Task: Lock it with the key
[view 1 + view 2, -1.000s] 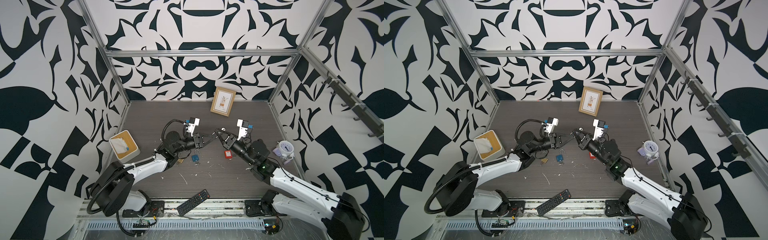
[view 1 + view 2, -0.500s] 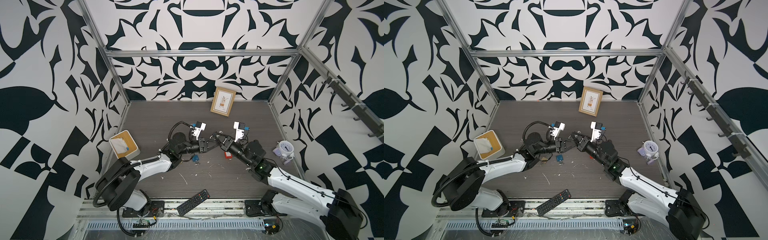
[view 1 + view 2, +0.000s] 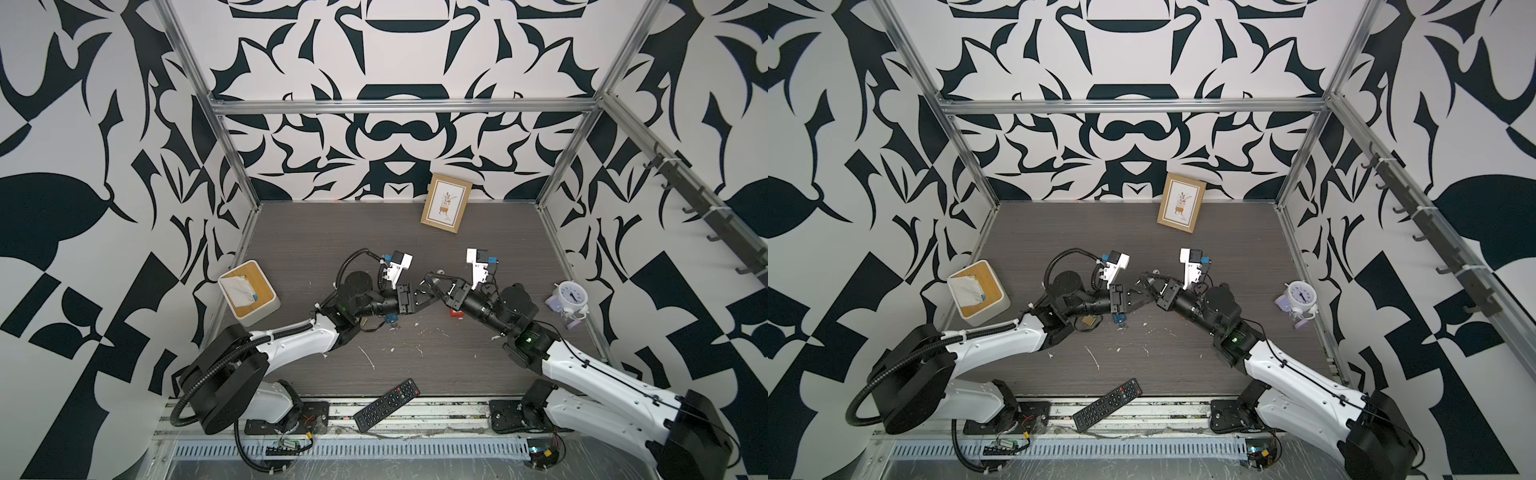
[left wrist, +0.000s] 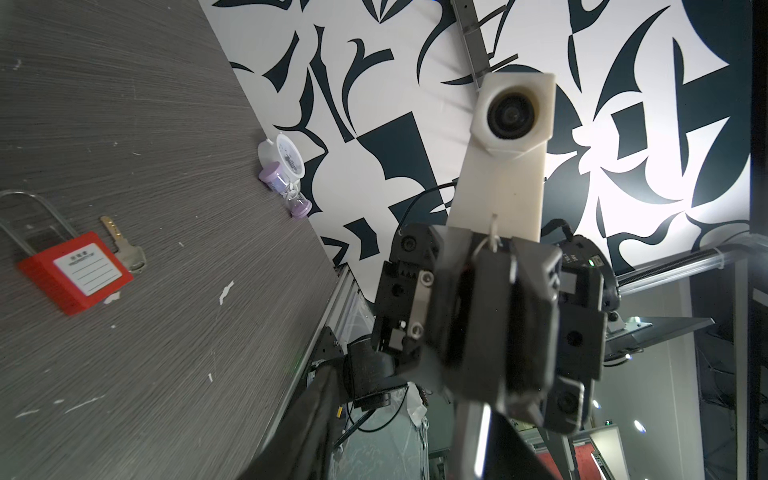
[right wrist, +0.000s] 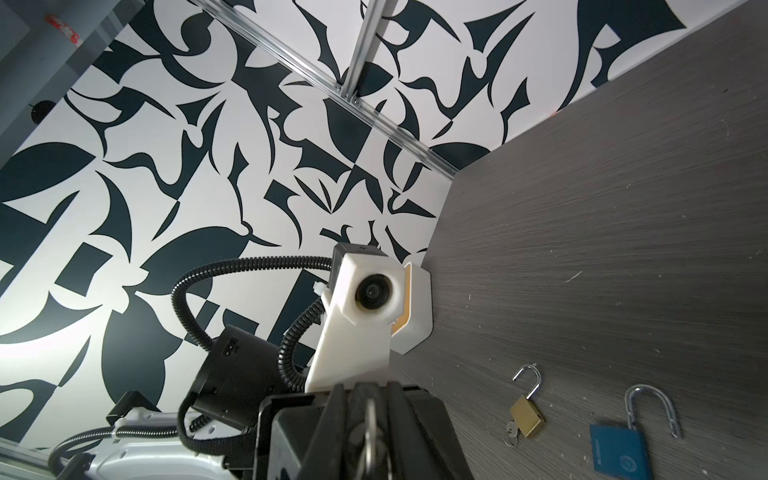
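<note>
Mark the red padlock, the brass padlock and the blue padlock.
red padlock [image 4: 77, 272], left wrist view, label on its body.
brass padlock [image 5: 527, 422], right wrist view, body.
blue padlock [image 5: 619, 453], right wrist view, body.

The dark wood-grain worktop [image 3: 324, 232] carries a tissue box [image 3: 248, 293] by the left wall, a picture frame [image 3: 446, 203] leaning at the back, an alarm clock [image 3: 572, 296] and sand timer [image 4: 286, 189] at the right, and a remote control [image 3: 386, 404] over the front edge. Mid-surface lie a red padlock [image 4: 75, 272] with a loose key [image 4: 124, 245] just beside it, an open brass padlock [image 5: 527, 417], an open blue padlock [image 5: 619, 453] and white scraps.

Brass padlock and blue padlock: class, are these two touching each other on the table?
Apart. The right wrist view shows a strip of bare table between the brass padlock and the blue padlock.
</note>
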